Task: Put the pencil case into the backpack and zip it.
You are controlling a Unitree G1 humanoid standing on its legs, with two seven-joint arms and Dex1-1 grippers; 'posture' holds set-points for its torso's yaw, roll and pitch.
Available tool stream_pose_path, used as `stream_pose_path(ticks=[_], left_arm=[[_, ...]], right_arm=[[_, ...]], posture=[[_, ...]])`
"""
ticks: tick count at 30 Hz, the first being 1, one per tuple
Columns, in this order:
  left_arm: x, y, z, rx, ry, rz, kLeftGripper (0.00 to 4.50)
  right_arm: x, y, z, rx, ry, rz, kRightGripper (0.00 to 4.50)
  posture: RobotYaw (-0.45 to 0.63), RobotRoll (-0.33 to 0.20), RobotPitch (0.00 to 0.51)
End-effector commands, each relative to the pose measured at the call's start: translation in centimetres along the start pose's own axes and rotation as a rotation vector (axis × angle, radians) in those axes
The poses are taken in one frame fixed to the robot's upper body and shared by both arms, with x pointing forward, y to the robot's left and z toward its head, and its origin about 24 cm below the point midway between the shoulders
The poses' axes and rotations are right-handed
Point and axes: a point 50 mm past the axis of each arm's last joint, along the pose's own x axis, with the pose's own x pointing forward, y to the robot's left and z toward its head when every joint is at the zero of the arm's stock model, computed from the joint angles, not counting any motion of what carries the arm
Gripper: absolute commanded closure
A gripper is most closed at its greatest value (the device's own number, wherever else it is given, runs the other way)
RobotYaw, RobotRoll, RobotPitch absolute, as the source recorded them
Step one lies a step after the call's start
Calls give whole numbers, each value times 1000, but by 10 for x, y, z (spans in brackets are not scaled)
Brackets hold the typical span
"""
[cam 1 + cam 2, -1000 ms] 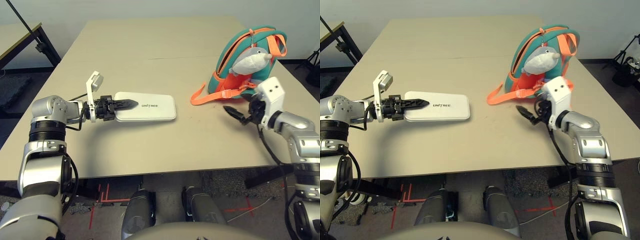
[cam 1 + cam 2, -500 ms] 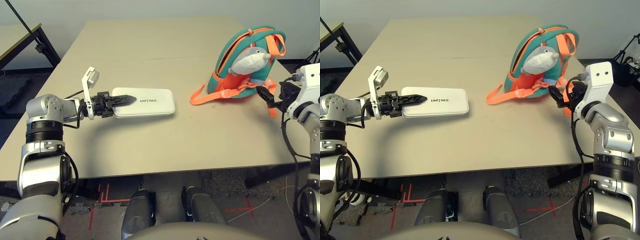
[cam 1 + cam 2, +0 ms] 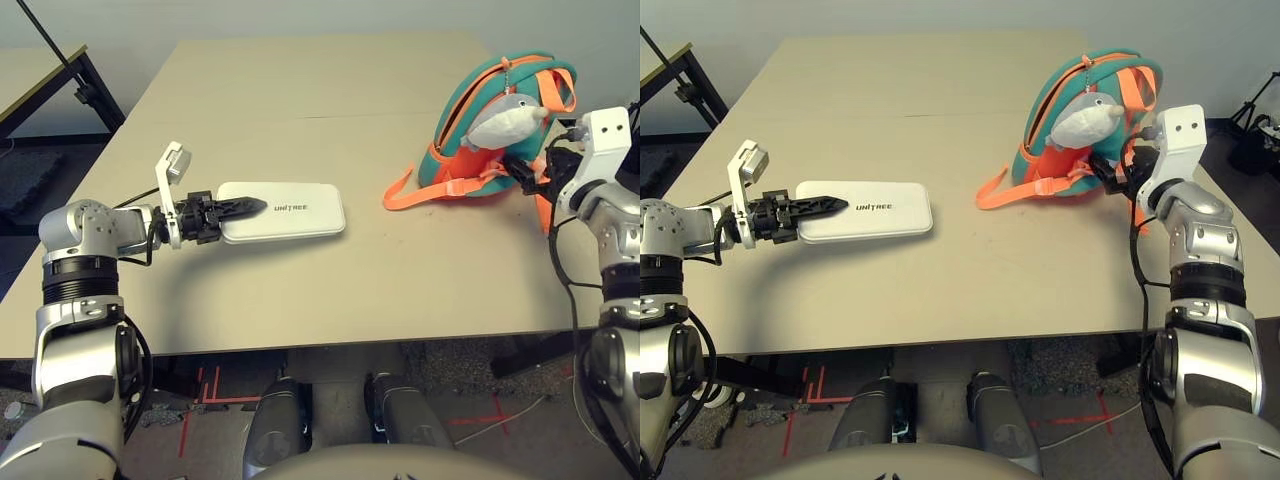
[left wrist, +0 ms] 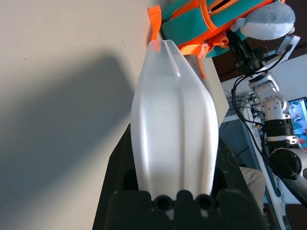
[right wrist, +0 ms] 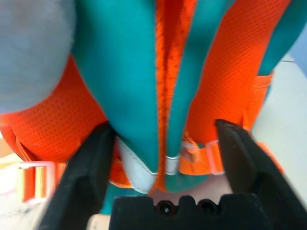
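Well clear of every table (image 3: 300, 90) edge, the white pencil case (image 3: 285, 210) is held above the table, its end pinched in the left gripper (image 3: 240, 207). Bare tabletop separates it from the upright teal backpack (image 3: 1080, 70), whose side the right gripper (image 5: 163, 158) straddles, fingers spread wide.

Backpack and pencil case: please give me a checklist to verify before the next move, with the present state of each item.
1. Left gripper shut on the pencil case: ok; the left wrist view shows the case's end between its fingers.
2. Pencil case off the table: ok; the left gripper holds it in the air.
3. Backpack upright: ok; it stands at the table's right side.
4. Right gripper at the backpack: ok; its open fingers straddle a teal and orange part.
5. Right gripper holding the backpack: not ok; it has not closed on it.
6. Backpack opening wide enough for the case: cannot tell.
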Motion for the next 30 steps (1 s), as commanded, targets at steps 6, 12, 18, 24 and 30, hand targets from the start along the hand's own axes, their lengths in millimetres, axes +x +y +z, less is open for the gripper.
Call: stream_pose_path(ticks=[6, 12, 18, 24, 30], left_arm=[[-2, -6, 7, 28, -27, -15, 3194], [0, -6, 12, 40, -40, -11, 3194], [4, -6, 18, 50, -48, -10, 3195], [3, -5, 24, 65, -57, 1, 3196], [0, -7, 33, 90, -78, 11, 3196]], right_arm=[[3, 3, -1, 46, -38, 31, 3542], [2, 17, 8, 37, -121, 108, 4222], [-9, 45, 21, 23, -205, 244, 4222], [-29, 68, 38, 6, -242, 381, 4225], [-49, 80, 54, -9, -258, 484, 4232]], posture=[[-109, 0, 59], [-117, 0, 55], [-132, 0, 53], [-142, 0, 55], [-151, 0, 53]])
